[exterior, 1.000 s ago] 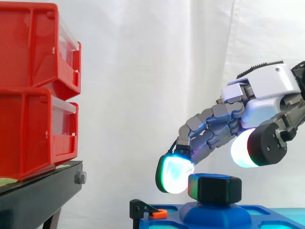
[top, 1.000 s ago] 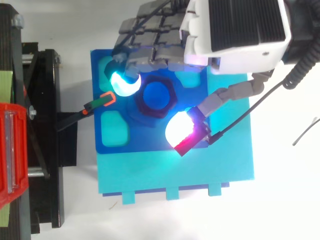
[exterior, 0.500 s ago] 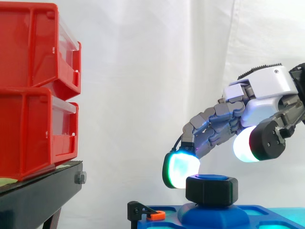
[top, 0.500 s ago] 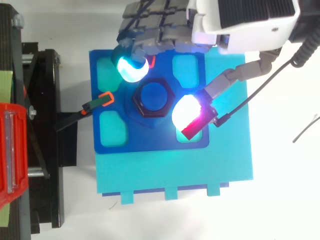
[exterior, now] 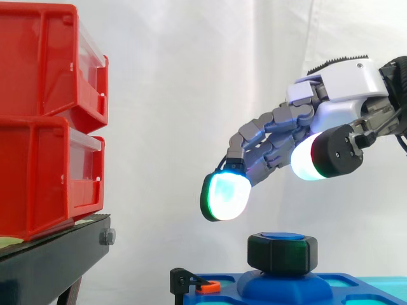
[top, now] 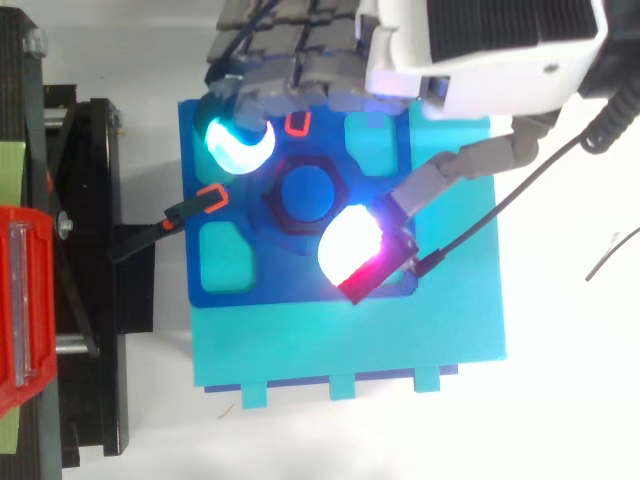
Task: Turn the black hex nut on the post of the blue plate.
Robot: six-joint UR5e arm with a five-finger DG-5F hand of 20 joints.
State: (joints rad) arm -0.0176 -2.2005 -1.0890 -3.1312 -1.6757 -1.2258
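Note:
A black hex nut [exterior: 282, 253] [top: 305, 195] sits on the blue post [top: 307, 190] of the blue plate [exterior: 356, 287] [top: 300, 285]. My hand [exterior: 337, 105] [top: 480, 55] hovers well above the nut, clear of it. Its fingers are spread and gently bent, holding nothing. One glowing fingertip [exterior: 224, 196] [top: 237, 143] hangs up and to the left of the nut. The thumb's pad [exterior: 307, 157] [top: 350, 247] is on the nut's other side.
Two stacked red bins [exterior: 48, 121] rest on a black stand [exterior: 51, 257] at the left. A black clamp with an orange tip [exterior: 202, 284] [top: 205, 200] grips the plate's left edge. A second orange clip [top: 297, 123] sits at the plate's far edge. A cyan base [top: 350, 340] lies under the plate.
My hand has risen away from the nut, which it closely flanked before. The fingertips now hang higher, with a clear gap above the nut. The nut looks slightly rotated from a second ago.

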